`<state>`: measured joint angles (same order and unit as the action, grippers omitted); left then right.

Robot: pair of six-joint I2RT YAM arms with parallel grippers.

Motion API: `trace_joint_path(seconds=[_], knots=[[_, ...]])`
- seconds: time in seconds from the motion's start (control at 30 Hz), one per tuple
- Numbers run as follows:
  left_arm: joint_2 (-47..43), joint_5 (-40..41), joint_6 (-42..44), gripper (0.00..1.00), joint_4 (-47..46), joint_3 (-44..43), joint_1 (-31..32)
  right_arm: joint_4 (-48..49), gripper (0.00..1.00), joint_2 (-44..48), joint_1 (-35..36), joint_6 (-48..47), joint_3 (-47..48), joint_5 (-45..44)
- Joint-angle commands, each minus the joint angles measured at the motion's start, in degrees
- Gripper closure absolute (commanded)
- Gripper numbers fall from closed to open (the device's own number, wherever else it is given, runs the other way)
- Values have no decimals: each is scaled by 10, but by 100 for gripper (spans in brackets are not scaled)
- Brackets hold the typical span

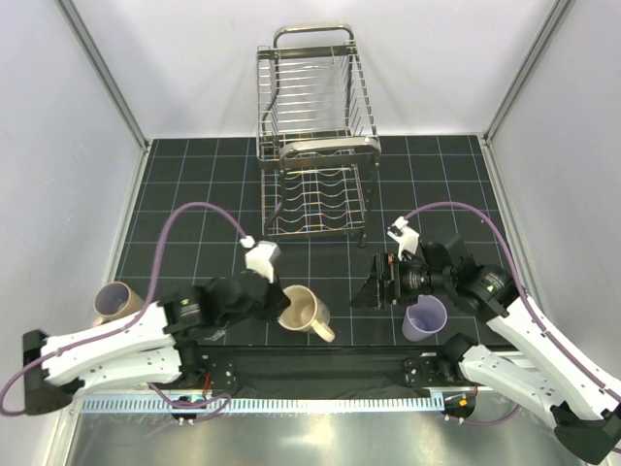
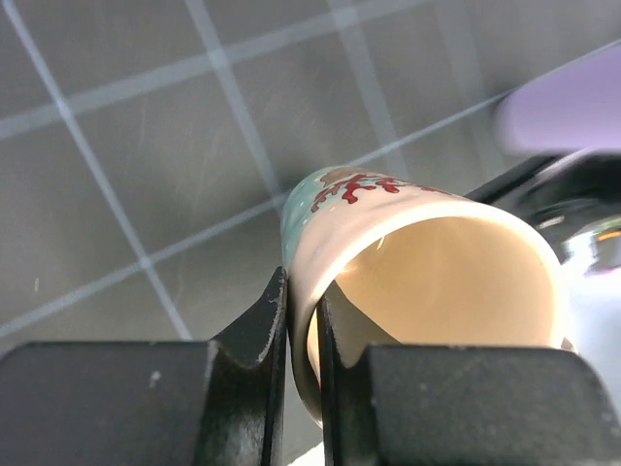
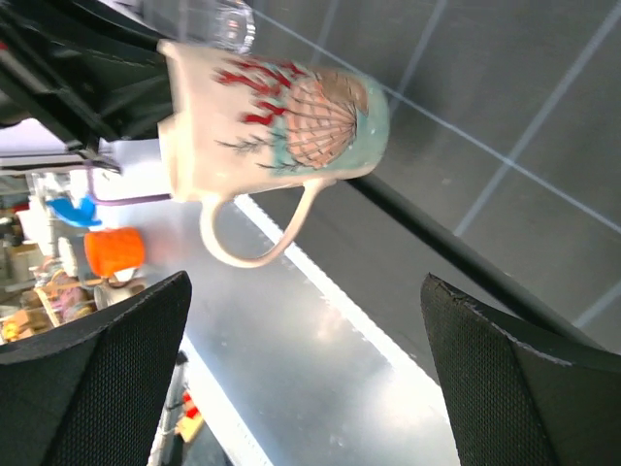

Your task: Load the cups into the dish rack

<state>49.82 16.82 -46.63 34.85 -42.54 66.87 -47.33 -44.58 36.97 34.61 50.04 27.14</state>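
1. Left end effector (image 2: 303,291) is clamped on the mug (image 2: 427,262) at its rim wall, holding it roughly upright near the desk's (image 1: 175,194) front, well short of the dish rack (image 1: 315,146).
2. Right end effector (image 1: 374,282) gapes empty.
3. The mug looks ceramic: stiff, heavyish, slick and chippable. It may swivel in a rim pinch.

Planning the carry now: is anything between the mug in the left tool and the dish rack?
Nothing visible. The left tool pinches the rim of the mug, and only bare mat lies between it and the dish rack. The open right tool sits off to the right of that path.
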Motion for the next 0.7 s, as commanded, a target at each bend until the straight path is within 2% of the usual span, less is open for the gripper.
trace_joint_path(seconds=[0.0,0.2,0.4,0.53,0.67], knots=[[-107,40,32,100,-199,30,1,83,0,13,25,86,-15,-16],[-195,47,93,100,-390,98,1,193,0,13,100,179,-42,-30],[-213,2,145,100,-506,141,1,253,0,43,159,273,-64,-88],[-218,-30,191,100,-638,180,1,318,0,83,175,344,-114,-112],[-202,-47,210,100,-702,190,0,340,0,106,177,371,-130,-130]])
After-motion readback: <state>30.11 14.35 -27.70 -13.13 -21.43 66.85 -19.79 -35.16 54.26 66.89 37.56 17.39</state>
